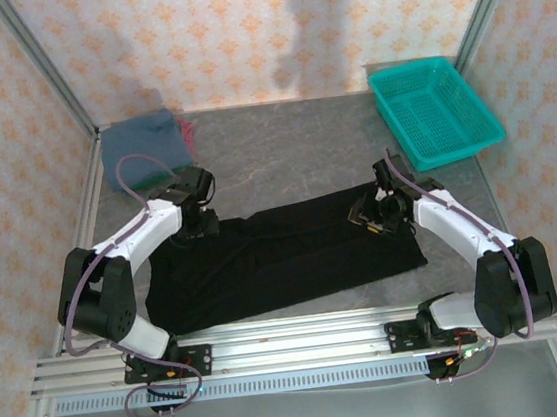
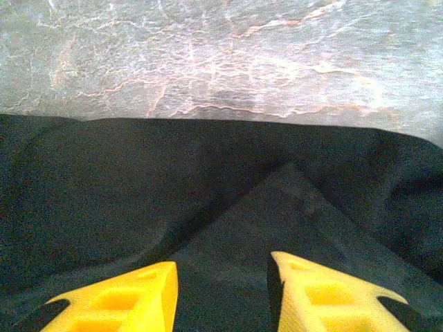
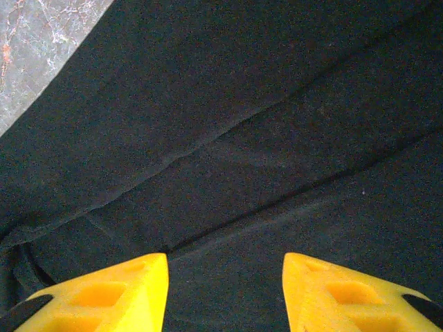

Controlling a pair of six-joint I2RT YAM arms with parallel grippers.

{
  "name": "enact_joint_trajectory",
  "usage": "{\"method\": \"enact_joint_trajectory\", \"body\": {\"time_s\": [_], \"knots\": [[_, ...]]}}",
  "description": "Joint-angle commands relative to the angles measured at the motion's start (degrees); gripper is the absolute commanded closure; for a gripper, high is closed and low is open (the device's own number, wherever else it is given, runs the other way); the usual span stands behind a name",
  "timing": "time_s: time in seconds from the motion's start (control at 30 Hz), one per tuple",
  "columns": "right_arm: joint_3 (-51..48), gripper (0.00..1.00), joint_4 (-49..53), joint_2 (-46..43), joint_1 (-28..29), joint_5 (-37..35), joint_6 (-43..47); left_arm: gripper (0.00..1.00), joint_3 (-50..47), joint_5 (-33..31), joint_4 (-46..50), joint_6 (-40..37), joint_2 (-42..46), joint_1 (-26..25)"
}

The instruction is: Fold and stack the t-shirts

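The black t-shirt point(image 1: 284, 253) lies limp across the middle of the table point(image 1: 283, 158). It is soft, light cloth that will likely sag and crease unless pinched at an edge or corner. It looks matte, folded into a long band with diagonal creases. The left gripper point(image 2: 223, 266) and right gripper point(image 3: 225, 259) hover over its far side, fingers apart and holding nothing.
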State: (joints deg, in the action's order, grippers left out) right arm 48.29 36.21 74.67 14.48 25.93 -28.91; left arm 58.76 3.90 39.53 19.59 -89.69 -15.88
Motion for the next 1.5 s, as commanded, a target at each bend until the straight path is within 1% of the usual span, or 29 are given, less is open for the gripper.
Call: {"method": "enact_joint_trajectory", "body": {"time_s": [0.0,0.2,0.27,0.37,0.4,0.53,0.6,0.63,0.73,0.87,1.03,1.2,1.47], "knots": [[-0.7,0.52,0.8,-1.8,0.2,-1.1,-0.5,0.63,0.3,0.4,-2.2,-1.1,-2.7,0.6],[-0.7,0.52,1.3,-2.3,0.3,-1.3,-0.4,0.69,2.3,2.7,-4.0,-1.8,-6.7,1.3],[-0.5,0.52,1.5,-2.3,0.2,-1.4,-0.4,0.69,3.0,2.0,-3.6,-1.8,-7.6,1.3],[-0.4,0.52,1.4,-2.5,0.3,-1.3,-0.5,0.72,2.9,2.1,-3.9,-2.0,-8.1,1.3],[-0.4,0.52,1.5,-2.5,0.3,-1.5,-0.5,0.74,2.9,2.3,-3.8,-2.0,-8.5,1.3],[-0.5,0.52,1.1,-2.2,0.2,-1.5,-0.8,0.76,1.9,2.2,-4.1,-1.8,-8.7,1.3],[-0.6,0.52,0.8,-2.2,0.3,-1.4,-0.9,0.76,1.5,0.7,-3.9,-1.9,-8.2,1.3],[-0.6,0.52,0.8,-2.0,0.3,-1.4,-0.8,0.75,1.4,-0.4,-3.6,-2.0,-7.8,1.4],[-0.4,0.52,0.9,-1.8,0.3,-1.4,-0.9,0.66,1.0,-1.1,-4.1,-1.6,-5.9,1.8],[-0.4,0.52,0.8,-1.8,0.3,-1.2,-0.9,0.61,0.7,-1.6,-4.4,-1.4,-4.9,2.9],[-0.6,0.52,0.8,-1.9,0.3,-1.2,-0.9,0.61,0.6,-0.1,-5.0,-1.7,-5.9,3.5],[-0.9,0.52,0.6,-1.9,0.2,-1.3,-1.0,0.65,-1.2,2.7,-6.1,-1.9,-6.5,3.4],[-0.9,0.52,0.0,-1.8,0.3,-1.2,-1.5,0.69,-6.8,6.0,-7.5,-1.4,-2.7,2.9]]}}
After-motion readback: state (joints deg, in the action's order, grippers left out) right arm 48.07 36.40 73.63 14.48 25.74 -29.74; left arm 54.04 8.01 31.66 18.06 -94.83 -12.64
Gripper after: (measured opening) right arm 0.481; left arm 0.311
